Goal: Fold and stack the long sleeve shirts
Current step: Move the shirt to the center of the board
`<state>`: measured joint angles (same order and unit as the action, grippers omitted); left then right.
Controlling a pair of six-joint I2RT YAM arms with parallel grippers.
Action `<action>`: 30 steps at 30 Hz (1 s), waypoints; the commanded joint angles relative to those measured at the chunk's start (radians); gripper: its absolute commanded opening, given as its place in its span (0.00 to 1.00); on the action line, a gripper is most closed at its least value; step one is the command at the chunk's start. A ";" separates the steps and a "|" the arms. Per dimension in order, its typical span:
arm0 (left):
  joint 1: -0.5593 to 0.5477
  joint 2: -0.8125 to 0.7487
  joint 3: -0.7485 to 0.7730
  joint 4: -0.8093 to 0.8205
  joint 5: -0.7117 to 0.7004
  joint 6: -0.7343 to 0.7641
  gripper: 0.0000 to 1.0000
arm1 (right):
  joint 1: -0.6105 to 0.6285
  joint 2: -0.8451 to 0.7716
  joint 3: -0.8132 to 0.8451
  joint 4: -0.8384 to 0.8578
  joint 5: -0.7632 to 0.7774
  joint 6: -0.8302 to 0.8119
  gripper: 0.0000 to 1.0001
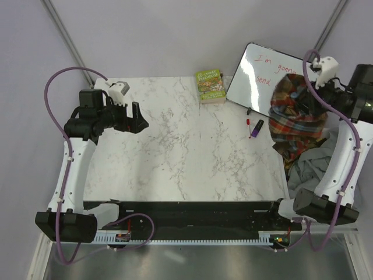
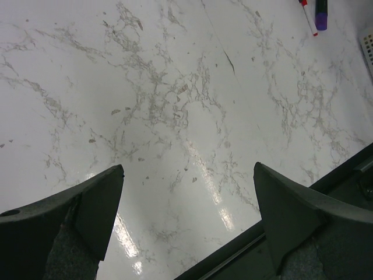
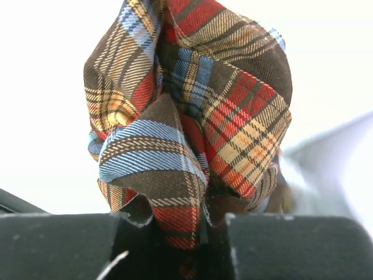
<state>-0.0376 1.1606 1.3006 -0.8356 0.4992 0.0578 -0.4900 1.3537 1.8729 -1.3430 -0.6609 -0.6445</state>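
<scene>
A plaid flannel long sleeve shirt in red, brown and blue checks hangs bunched at the table's right edge, lifted off a pile. My right gripper is shut on a fold of it; in the right wrist view the plaid cloth bulges out from between the two dark fingers, pinched at the right gripper. A grey garment lies under it, off the table's right side. My left gripper hovers open over the table's left part, its fingers wide apart above bare marble.
A green book lies at the table's back edge, and a whiteboard with red writing leans beside it. A red marker and a purple marker lie near the whiteboard. The marble table has a black rail along its front.
</scene>
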 commanded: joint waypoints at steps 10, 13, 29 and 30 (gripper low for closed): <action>0.307 0.074 0.175 0.018 0.157 -0.184 0.99 | 0.850 0.269 0.322 0.531 -0.074 0.598 0.00; 0.364 0.083 0.175 0.016 0.196 -0.191 0.99 | 1.012 0.378 0.454 0.553 0.000 0.602 0.00; 0.409 0.090 0.099 0.021 0.268 0.112 0.99 | 0.789 0.104 -0.619 1.046 -0.064 0.896 0.98; 0.409 0.087 0.056 0.010 0.265 0.155 0.99 | 0.762 0.091 -0.658 1.010 -0.065 0.860 0.98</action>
<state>0.3672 1.2503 1.4307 -0.8272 0.7250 -0.0170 0.4000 1.4738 1.4384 -0.2817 -0.6865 0.2584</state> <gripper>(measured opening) 0.993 0.953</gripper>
